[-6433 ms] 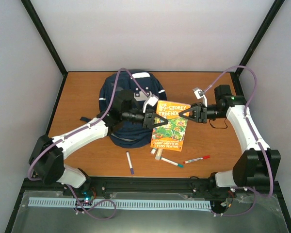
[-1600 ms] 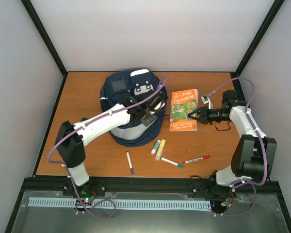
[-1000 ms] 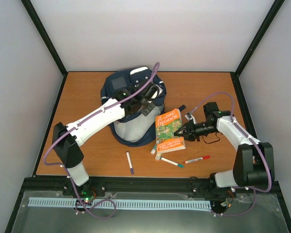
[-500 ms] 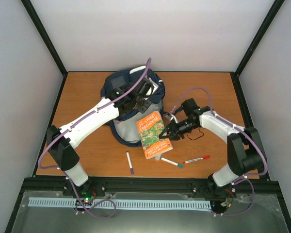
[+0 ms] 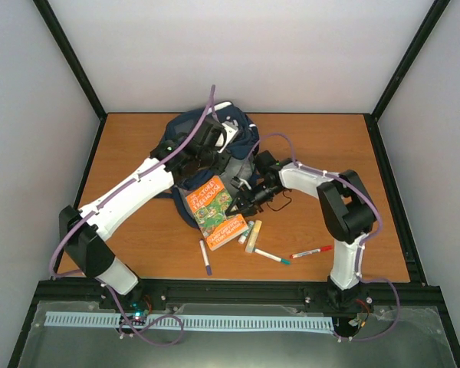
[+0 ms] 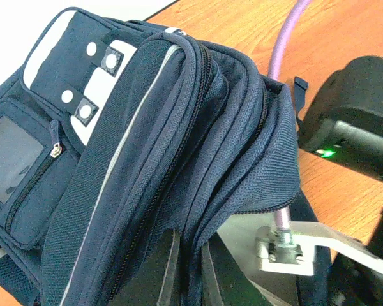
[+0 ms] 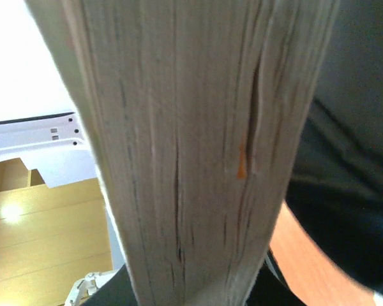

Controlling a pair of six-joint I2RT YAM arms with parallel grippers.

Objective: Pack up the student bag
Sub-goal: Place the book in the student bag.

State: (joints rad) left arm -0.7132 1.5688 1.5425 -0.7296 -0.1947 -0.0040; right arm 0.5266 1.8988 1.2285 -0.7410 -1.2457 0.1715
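Where the two arms meet left of centre on the table (image 5: 322, 146), the student bag (image 5: 185, 129) lies in the far-middle region, its navy fabric partly covered by the left arm; the left gripper (image 5: 215, 146) sits on the bag's upper right part; in the left wrist view the left gripper (image 6: 190, 245) has its jaws drawn narrow, pinching a fold of the student bag (image 6: 147, 146) beside the rows of zip; a white patch with snaps and a small zipped pocket show on the bag's far face. The right gripper (image 5: 234, 207) clasps the right edge of an orange-and-green book (image 5: 213, 208), which is tilted, cover up, overlapping the bag's near edge; whether it touches the bag cannot be told; the right wrist view is filled by the page edges of the book (image 7: 198, 146). Near the front edge lie a purple-capped marker (image 5: 205, 257), two highlighters (image 5: 250, 234) just beside the book, a green-tipped pen (image 5: 272, 255) and a red pen (image 5: 312, 251).
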